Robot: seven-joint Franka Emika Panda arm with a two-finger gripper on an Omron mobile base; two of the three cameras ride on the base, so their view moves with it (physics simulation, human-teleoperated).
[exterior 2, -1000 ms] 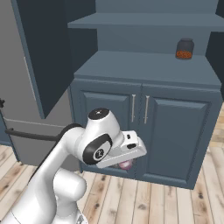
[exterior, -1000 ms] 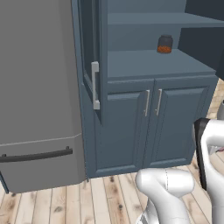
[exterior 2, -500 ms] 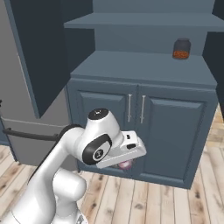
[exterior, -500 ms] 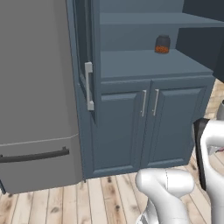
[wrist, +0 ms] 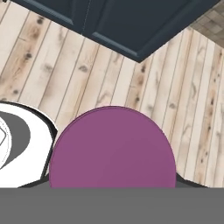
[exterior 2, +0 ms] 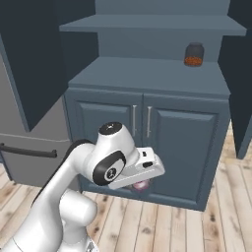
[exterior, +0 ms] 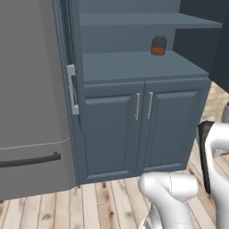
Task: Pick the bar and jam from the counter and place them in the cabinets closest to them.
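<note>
Pale wooden floorboards (wrist: 131, 78) run beneath everything. Nearest, the tool (exterior 2: 141, 183) hangs low with its fingers pinching the jam (wrist: 112, 146), apparently carried tucked in for transport. Beyond stand the paired doors (exterior 2: 147, 142) of the cabinets, and farthest, on the open shelf (exterior 2: 147, 74), the dark jar (exterior 2: 194, 54), probably the jam's destination.

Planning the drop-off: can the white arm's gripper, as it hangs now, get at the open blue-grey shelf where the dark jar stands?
Probably yes: the shelf is open-fronted, though the gripper, holding the magenta jam, hangs low before the closed doors.
</note>
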